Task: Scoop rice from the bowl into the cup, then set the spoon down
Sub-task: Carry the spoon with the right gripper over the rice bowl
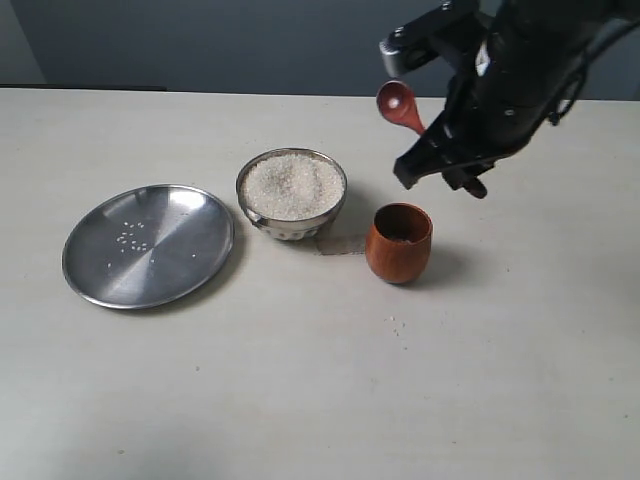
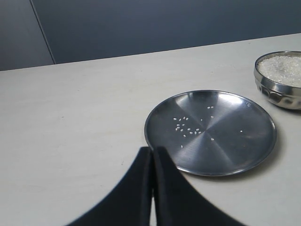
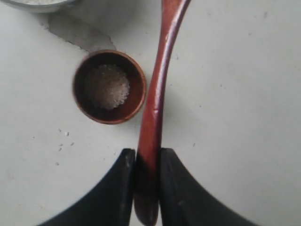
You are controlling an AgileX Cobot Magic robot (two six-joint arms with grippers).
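The steel bowl (image 1: 291, 193) stands mid-table, heaped with white rice (image 1: 292, 184); its edge also shows in the left wrist view as the bowl (image 2: 280, 89). To its right is the reddish-brown wooden cup (image 1: 398, 242), which holds a little rice (image 3: 107, 86) at the bottom of the cup (image 3: 109, 86). My right gripper (image 3: 146, 157) is shut on the handle of the wooden spoon (image 3: 156, 101). It holds the spoon (image 1: 399, 105) in the air above and behind the cup, head tipped up. My left gripper (image 2: 152, 151) is shut on nothing, near the plate.
A wide shallow steel plate (image 1: 148, 244) with a few stray grains lies left of the bowl, also seen as the plate (image 2: 235, 141). A few grains are scattered on the table (image 1: 397, 324) in front of the cup.
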